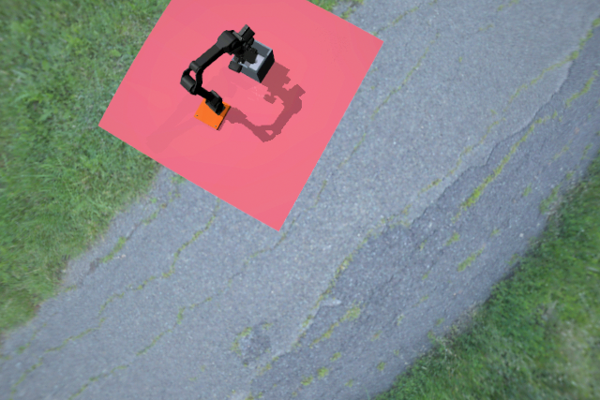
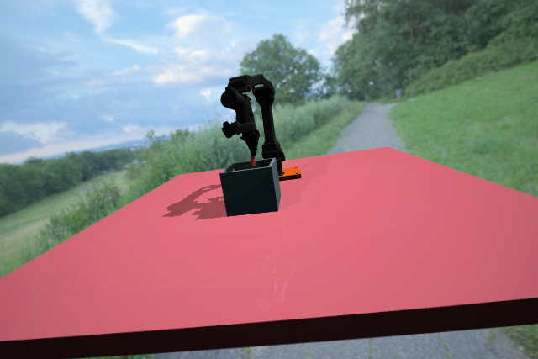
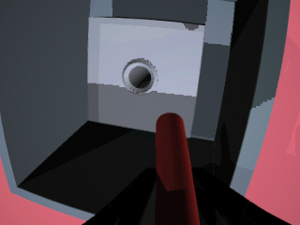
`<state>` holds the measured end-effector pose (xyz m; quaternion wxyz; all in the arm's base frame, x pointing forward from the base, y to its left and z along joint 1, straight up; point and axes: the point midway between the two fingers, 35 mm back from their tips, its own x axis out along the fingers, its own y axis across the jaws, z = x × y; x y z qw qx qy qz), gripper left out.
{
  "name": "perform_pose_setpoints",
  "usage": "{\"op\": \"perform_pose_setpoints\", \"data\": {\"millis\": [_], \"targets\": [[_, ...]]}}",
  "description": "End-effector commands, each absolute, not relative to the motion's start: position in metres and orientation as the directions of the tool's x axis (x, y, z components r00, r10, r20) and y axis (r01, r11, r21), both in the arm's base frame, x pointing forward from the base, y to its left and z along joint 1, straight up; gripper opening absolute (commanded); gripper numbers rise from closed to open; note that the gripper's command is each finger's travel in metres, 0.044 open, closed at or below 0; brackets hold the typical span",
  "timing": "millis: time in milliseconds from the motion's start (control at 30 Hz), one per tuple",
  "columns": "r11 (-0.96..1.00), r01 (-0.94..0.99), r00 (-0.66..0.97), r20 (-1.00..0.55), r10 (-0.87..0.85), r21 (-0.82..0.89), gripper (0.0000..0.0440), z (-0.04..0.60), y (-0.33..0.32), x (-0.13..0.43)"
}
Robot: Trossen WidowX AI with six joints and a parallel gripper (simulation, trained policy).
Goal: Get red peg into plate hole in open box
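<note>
The red peg (image 2: 253, 161) (image 3: 172, 155) is held in my gripper (image 2: 252, 155) (image 3: 172, 177), which is shut on it. The peg points down at the open top of the dark grey box (image 1: 267, 66) (image 2: 250, 192) (image 3: 42, 70); its lower end is hidden behind the near wall in the exterior view. In the wrist view the light plate (image 3: 173, 56) lies at the box bottom, with a round hole (image 3: 140, 77) in it. The peg's free end shows below and right of the hole there, apart from it. In the top view the arm hides the peg.
The box walls stand tall around the plate. The arm's orange base plate (image 1: 208, 117) (image 2: 292, 171) is beyond the box in the exterior view. Box and base stand on the pink table top (image 1: 291, 143) (image 2: 369, 237). Arm and box cast shadows on it.
</note>
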<state>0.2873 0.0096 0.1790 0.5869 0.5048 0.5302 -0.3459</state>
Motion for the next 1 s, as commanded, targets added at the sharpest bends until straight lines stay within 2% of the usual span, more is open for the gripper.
{"op": "perform_pose_setpoints", "data": {"millis": [0, 967], "targets": [[0.256, 0.944, 0.177, -0.975, 0.138, 0.207, 0.0, 0.168, 0.007, 0.293], [0.353, 0.917, 0.118, -0.972, 0.204, 0.185, 0.0, 0.098, 0.011, 0.329]]}}
